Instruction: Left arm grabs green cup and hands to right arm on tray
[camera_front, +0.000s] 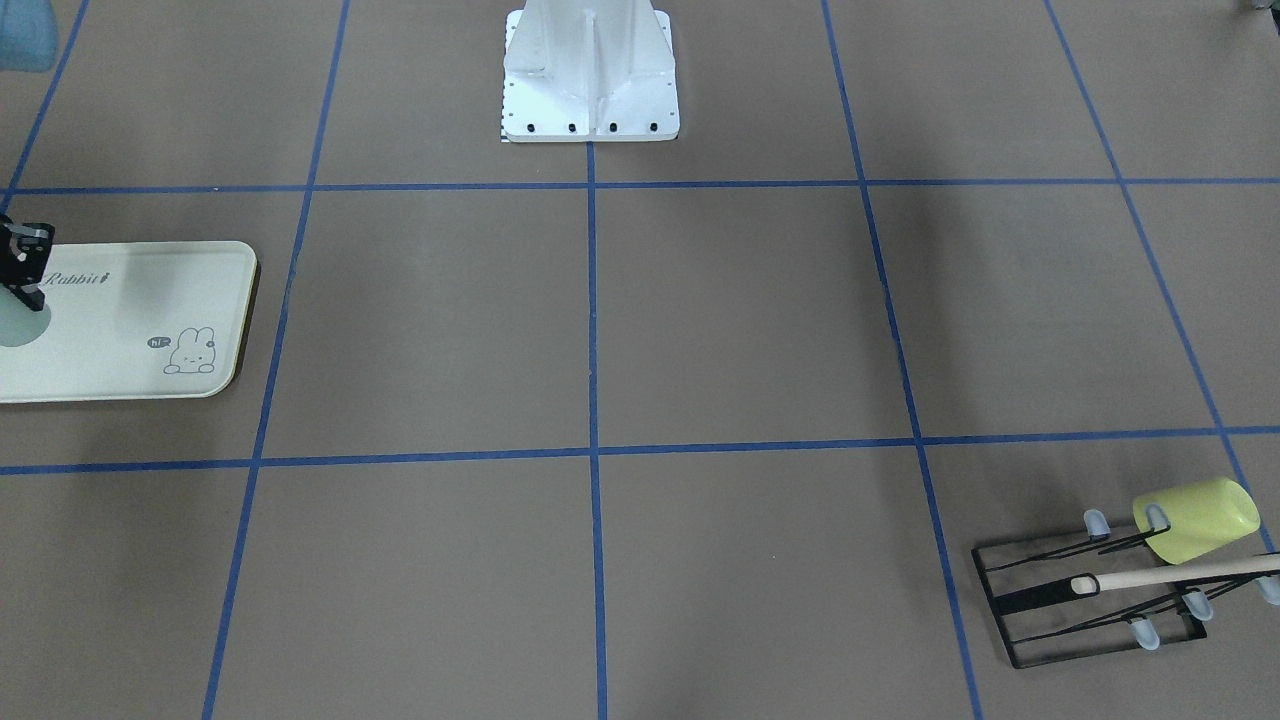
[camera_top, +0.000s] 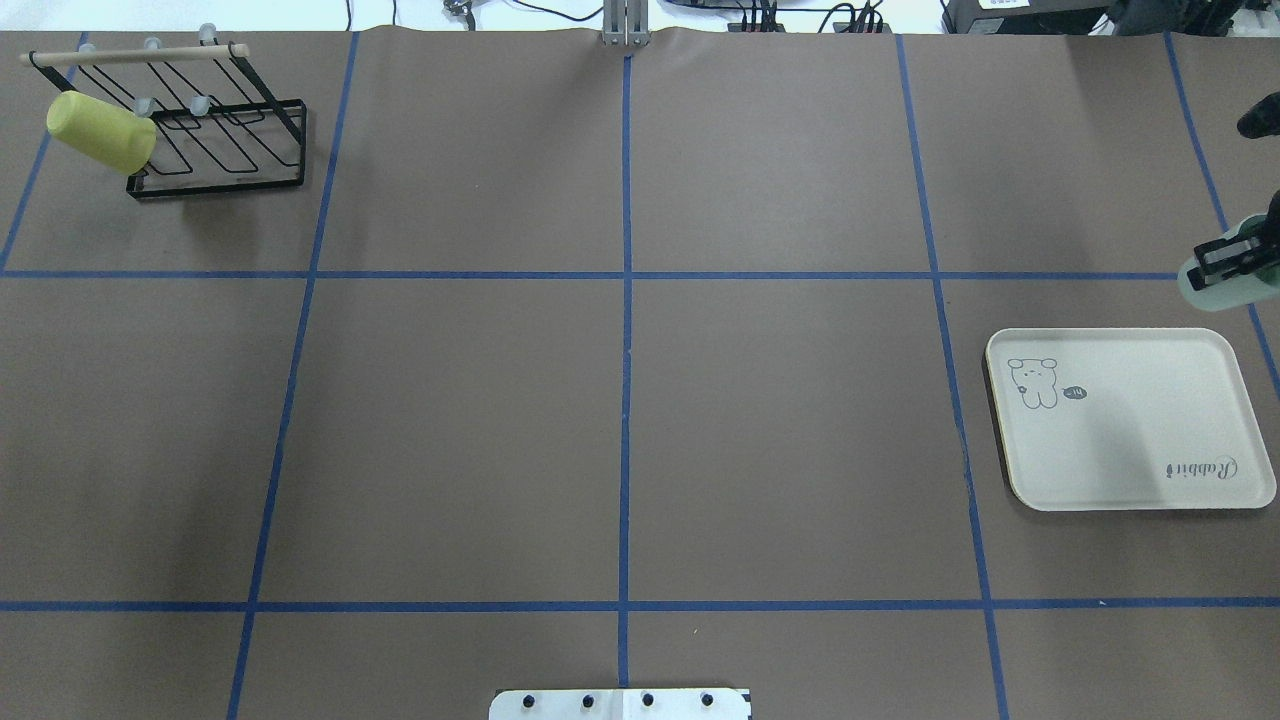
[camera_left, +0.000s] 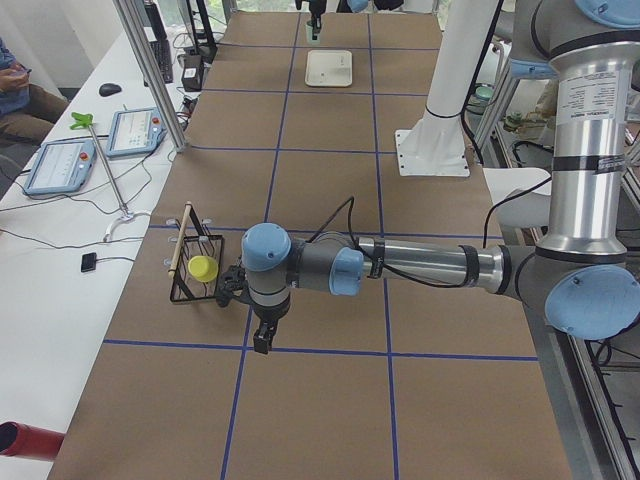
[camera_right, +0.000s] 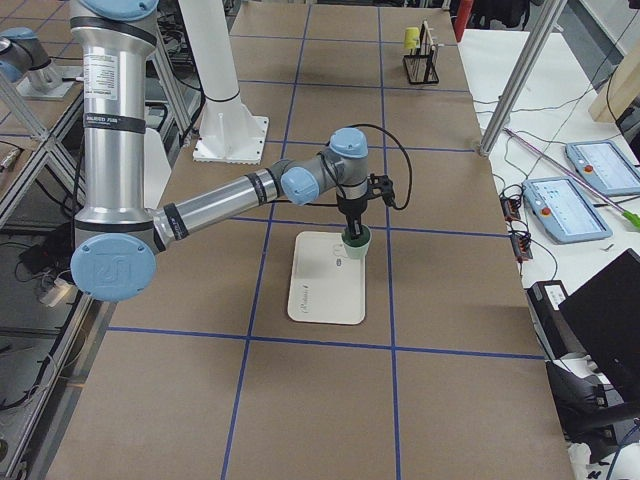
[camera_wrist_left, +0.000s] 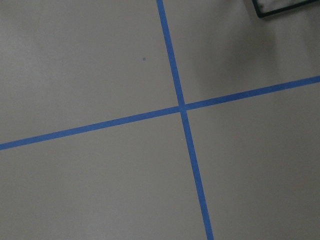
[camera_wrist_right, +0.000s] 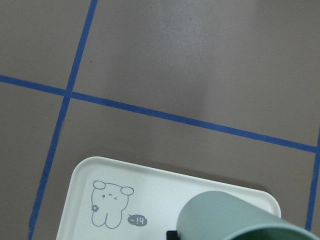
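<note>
I am logging: tray (camera_top: 1130, 460) lying on the table's (camera_top: 780, 430) right side; cup (camera_top: 1228, 292), in right gripper (camera_top: 1218, 265), hanging over it; rack (camera_top: 230, 140) standing far-left, second cup (camera_top: 100, 132) on it.

Front-facing view: the left edge crops the green cup (camera_front: 14, 325), the tray (camera_front: 130, 320) and the right gripper (camera_front: 24, 285). Exterior left view: left gripper (camera_left: 262, 342) too small to read (jaws indistinct). Left wrist view: only a rack (camera_wrist_left: 280, 7) corner shows.
</note>
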